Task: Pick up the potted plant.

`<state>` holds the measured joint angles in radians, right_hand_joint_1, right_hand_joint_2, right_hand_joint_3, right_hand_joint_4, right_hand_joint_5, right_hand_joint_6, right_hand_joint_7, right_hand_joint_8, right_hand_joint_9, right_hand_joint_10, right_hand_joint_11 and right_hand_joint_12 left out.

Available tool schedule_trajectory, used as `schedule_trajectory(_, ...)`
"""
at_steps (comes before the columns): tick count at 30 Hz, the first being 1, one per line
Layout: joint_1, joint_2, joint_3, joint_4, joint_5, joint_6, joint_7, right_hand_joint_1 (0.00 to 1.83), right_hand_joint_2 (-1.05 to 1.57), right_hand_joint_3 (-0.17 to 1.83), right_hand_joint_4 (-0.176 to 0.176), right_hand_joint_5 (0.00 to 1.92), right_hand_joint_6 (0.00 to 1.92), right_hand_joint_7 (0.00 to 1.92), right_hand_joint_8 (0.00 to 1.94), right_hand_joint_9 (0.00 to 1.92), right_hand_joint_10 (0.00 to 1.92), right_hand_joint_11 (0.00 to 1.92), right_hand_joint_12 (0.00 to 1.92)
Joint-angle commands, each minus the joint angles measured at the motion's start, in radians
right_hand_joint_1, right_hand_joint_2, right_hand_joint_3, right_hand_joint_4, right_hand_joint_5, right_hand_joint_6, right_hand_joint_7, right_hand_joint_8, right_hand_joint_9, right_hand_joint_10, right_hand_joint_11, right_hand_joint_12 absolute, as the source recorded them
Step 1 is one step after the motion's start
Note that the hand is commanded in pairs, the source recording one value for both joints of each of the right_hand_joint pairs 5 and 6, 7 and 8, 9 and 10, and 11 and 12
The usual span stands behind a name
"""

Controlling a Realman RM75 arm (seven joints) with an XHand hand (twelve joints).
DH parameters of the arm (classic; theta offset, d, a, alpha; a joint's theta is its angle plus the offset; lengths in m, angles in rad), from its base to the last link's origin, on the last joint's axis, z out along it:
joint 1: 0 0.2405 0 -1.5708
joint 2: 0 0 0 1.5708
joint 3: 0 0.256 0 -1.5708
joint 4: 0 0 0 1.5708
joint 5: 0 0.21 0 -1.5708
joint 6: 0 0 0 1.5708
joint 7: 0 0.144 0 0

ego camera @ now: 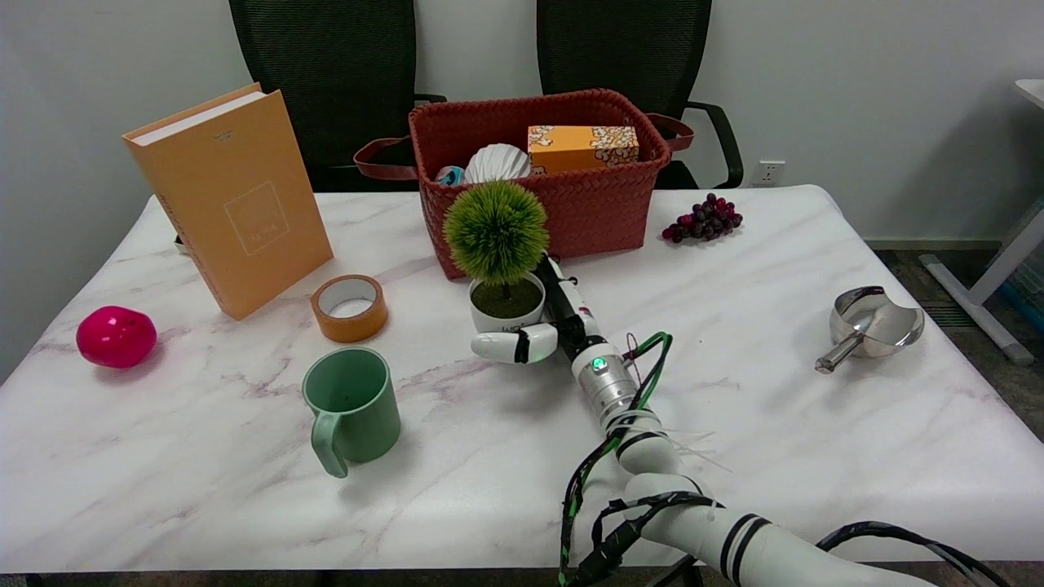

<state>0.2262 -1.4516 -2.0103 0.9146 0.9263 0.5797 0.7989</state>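
Now the upright potted plant [504,269], at centre frame before the red basket [587,212], is bracketed by the right hand [545,326], fingers set apart against its white pot, though a firm grip cannot be confirmed.

Basket [571,208] sits at the back middle of the tabletop [775,456], two chairs [342,73] behind it. In the basket: a box [581,147] at right, a ribbed ball [497,163] left of it. Potted plant [502,261] stands just before the basket's front left corner. Right hand [545,330] is at the pot's right and front, a finger lying across the pot's near side. Tape roll [350,307] lies left of the plant, book [228,196] stands upright behind and left of the tape. Mug [352,408] is before the tape, handle toward the near edge. Round toy [116,336] sits far left. Grapes [703,218] lie right of the basket. Scoop [869,326] lies far right, well apart.
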Motion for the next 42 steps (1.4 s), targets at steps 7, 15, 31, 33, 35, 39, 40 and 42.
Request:
schedule_trajectory(7,-0.042,0.024,0.002,0.079,-0.031,0.089,-0.003,1.10,-0.29,0.60,0.000,0.00,0.00,0.32,0.32,0.00,0.00,0.00,0.00)
schedule_trajectory(15,-0.033,0.022,0.002,0.045,-0.026,0.085,0.001,1.11,-0.29,0.62,0.000,0.00,0.00,0.32,0.32,0.00,0.00,0.00,0.00)
schedule_trajectory(31,0.012,0.000,0.000,-0.060,-0.046,0.086,0.080,1.11,-0.31,0.65,0.000,0.00,0.00,0.31,0.31,0.00,0.00,0.00,0.00)
schedule_trajectory(33,0.012,0.000,0.000,-0.060,-0.046,0.087,0.080,1.10,-0.31,0.65,0.000,0.00,0.00,0.31,0.31,0.00,0.00,0.00,0.00)
schedule_trajectory(35,0.012,0.000,0.000,-0.060,-0.046,0.088,0.080,1.10,-0.31,0.66,0.000,0.00,0.00,0.30,0.30,0.00,0.00,0.00,0.00)
schedule_trajectory(39,0.012,0.000,0.000,-0.059,-0.055,0.089,0.082,1.11,-0.32,0.66,0.000,0.00,0.00,0.30,0.30,0.00,0.00,0.00,0.00)
schedule_trajectory(40,0.012,0.000,0.000,-0.059,-0.058,0.089,0.084,1.11,-0.33,0.67,0.000,0.00,0.00,0.30,0.30,0.00,0.00,0.00,0.00)
schedule_trajectory(42,0.012,0.000,0.000,-0.059,-0.058,0.089,0.086,1.11,-0.33,0.67,0.000,0.00,0.00,0.30,0.30,0.00,0.00,0.00,0.00)
